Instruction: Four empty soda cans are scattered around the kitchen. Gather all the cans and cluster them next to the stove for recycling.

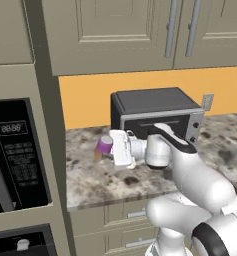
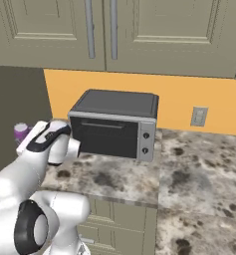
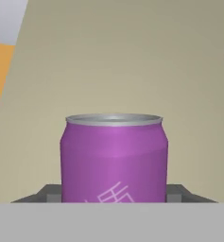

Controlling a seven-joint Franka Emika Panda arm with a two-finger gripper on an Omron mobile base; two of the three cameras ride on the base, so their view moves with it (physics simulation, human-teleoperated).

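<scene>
Between the jaws: purple can (image 3: 114, 158), upright.
Gripper (image 3: 114, 193) clamped on it, a finger (image 3: 51, 193) touching each side, above the counter (image 1: 105, 180).

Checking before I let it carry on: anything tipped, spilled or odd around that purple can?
Nothing stands out. The purple can is upright between the gripper fingers, beside the toaster oven on the counter. No spill or dent shows.

— Where did the gripper (image 1: 111, 148) sit?
— At the purple can (image 1: 104, 146), which was held upright above the counter (image 1: 105, 182).
— And behind the wrist?
— The toaster oven (image 1: 157, 112).
</scene>
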